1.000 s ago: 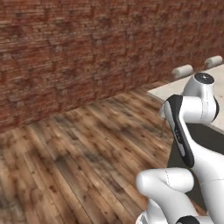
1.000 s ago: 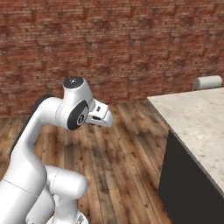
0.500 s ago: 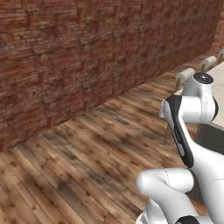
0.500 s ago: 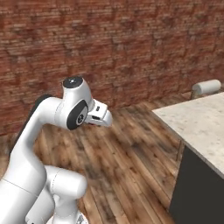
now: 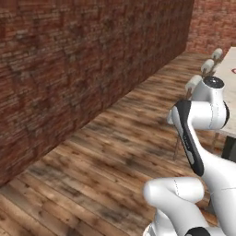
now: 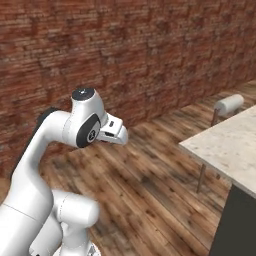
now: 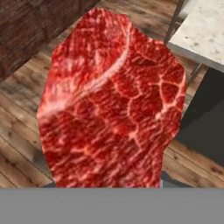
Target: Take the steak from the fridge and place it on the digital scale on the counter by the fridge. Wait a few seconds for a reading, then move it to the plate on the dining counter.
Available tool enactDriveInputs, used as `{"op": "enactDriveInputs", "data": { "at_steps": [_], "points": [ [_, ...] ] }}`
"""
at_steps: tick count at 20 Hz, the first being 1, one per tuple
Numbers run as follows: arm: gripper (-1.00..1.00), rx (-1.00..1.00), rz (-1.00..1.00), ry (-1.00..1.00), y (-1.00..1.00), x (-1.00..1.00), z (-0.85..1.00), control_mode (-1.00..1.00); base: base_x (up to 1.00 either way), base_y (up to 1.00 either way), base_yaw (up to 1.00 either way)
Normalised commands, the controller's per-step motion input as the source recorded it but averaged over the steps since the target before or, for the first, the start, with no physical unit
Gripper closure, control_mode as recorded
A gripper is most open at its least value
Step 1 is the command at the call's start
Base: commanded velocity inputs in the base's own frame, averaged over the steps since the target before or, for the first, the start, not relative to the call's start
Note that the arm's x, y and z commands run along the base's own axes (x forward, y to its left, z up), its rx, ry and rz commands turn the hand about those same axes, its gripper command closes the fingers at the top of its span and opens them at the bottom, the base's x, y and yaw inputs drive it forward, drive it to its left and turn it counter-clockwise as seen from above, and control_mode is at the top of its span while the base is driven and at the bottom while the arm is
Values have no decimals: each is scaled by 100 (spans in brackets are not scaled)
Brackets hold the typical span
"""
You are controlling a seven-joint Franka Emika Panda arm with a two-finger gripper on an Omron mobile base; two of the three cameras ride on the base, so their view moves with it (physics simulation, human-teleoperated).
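Clearly the carrying stretch is under way: the steak (image 7: 111,103) sits right up against the hand camera, its marbled red face spreading across most of that view, which I judge to mean the end effector (image 6: 118,134) is closed on it. The finger tips themselves are hidden behind the meat, so the exact grip cannot be read, only that the jaws stand narrow around a thin chunk held off the floor.

Neither fridge nor scale appears anywhere around the robot. With the steak already in hand and the base out on the wooden floor (image 5: 115,152) beside the brick wall (image 6: 125,55), the fetching from the fridge looks finished, and the weighing probably is too, though nothing here proves that.

Ahead lies the dining desk (image 6: 225,145), its pale speckled stone top reaching in from the right of the right base view, with a white-cushioned stool (image 6: 228,104) tucked at its far edge. In the left base view a row of stools (image 5: 203,73) lines the same desk. A faint red mark at that view's right edge may be the plate's rim; too little of it shows to be sure.

What remains, as I judge it: close the gap to the desk, find the plate, lower the steak onto it and release.
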Motion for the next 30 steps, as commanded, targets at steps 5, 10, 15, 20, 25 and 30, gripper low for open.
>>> {"op": "enactDriveInputs", "data": {
  "at_steps": [5, 10, 15, 20, 25, 30],
  "points": [
    [100, 0, 0, 0, 0, 0, 0, 100, 100, 100, -42],
    [100, 0, 0, 0, 0, 0, 0, 100, 100, 100, -45],
    [100, 0, 0, 0, 0, 0, 0, 100, 100, 100, -46],
    [100, 0, 0, 0, 0, 0, 0, 100, 100, 100, -47],
    [100, 0, 0, 0, 0, 0, 0, 100, 100, 100, -47],
    [100, 0, 0, 0, 0, 0, 0, 100, 100, 100, -47]
  ]
}}
